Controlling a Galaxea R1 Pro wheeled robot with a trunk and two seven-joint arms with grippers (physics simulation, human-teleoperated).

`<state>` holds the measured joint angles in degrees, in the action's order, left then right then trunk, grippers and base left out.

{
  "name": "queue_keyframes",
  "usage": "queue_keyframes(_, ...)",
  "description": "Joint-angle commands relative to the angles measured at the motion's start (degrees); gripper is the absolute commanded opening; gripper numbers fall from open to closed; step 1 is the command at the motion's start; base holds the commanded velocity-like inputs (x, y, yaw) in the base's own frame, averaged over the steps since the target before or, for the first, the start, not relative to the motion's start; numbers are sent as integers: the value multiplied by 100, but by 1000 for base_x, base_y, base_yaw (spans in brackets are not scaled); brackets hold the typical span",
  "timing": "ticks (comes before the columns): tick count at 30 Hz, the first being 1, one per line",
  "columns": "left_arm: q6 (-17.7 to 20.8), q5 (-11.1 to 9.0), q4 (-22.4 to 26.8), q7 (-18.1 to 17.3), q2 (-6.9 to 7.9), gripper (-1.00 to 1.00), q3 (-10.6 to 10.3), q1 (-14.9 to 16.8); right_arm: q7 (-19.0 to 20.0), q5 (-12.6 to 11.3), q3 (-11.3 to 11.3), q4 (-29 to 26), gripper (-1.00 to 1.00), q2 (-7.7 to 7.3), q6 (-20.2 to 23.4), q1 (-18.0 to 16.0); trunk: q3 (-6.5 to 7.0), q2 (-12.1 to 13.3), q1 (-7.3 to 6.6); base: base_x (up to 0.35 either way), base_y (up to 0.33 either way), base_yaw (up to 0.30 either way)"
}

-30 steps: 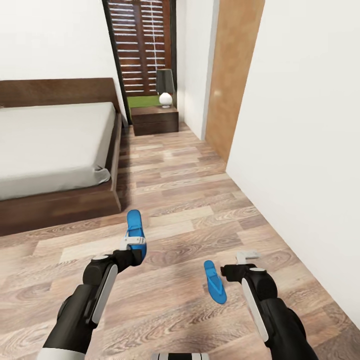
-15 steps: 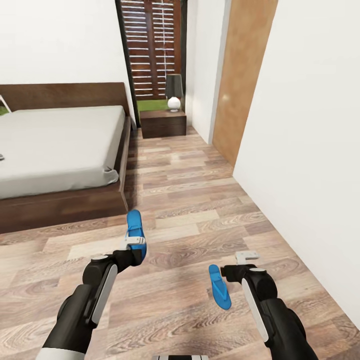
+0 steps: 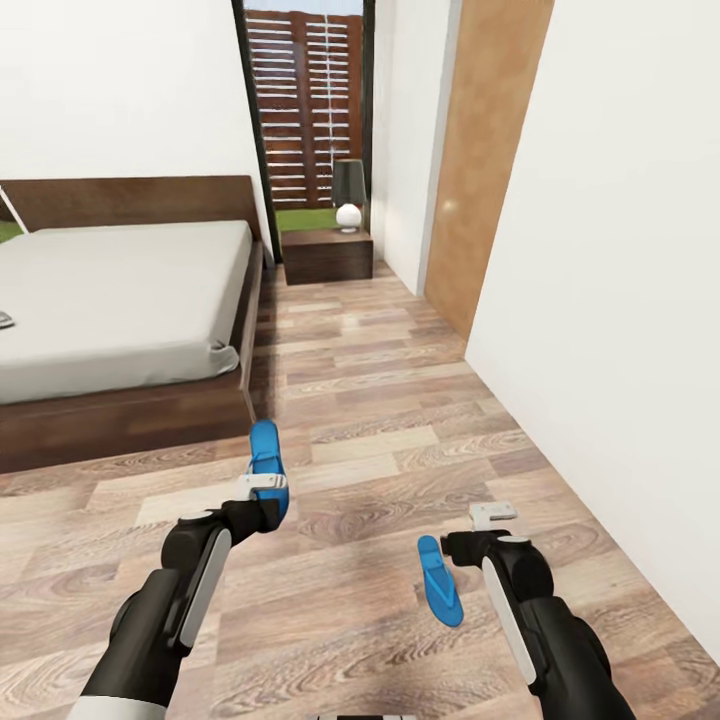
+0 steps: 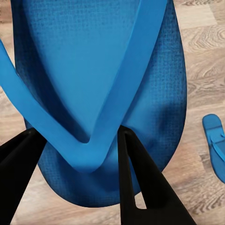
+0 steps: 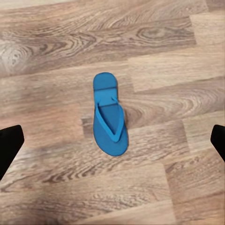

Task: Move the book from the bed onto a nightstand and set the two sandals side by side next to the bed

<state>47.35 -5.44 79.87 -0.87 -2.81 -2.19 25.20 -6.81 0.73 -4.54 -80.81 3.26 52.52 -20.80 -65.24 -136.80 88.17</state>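
My left gripper is shut on one blue sandal, held above the floor near the bed's foot corner. In the left wrist view its black fingers pinch the sandal's strap. The other sandal lies flat on the planks, beside my open right gripper. The right wrist view looks straight down on this sandal between widely spread fingertips. The bed has a grey mattress. A small flat grey thing lies at its left edge; I cannot tell if it is the book. A nightstand stands past the bed.
A lamp stands on the nightstand, in front of a slatted window. A white wall and a brown door close off the right side. Wood-plank floor runs between bed and wall.
The whole view has swung, so the bed and nightstand sit further right and the mattress's left part shows. Both arms keep their pose; the left still holds its sandal.
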Motion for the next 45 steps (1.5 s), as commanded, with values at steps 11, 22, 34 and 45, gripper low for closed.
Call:
queue_keyframes(11,35,-24,-6,18,-3,-100,-5,-4,-22,-11,-35,-35,100,5,163,-3,96,-2,-1,0,0,65)
queue_keyframes(22,68,-23,27,17,1,-100,15,3,-5,-19,-34,-4,100,-1,168,-3,131,-2,-1,109,0,27)
queue_keyframes(34,73,418,-237,17,16,-100,-8,-2,25,-30,1,163,100,1,-288,-3,42,-202,109,8,0,0)
queue_keyframes(45,75,628,-33,28,9,-100,349,-122,272,-26,-14,1138,100,-8,-825,-3,42,-202,109,0,0,0)
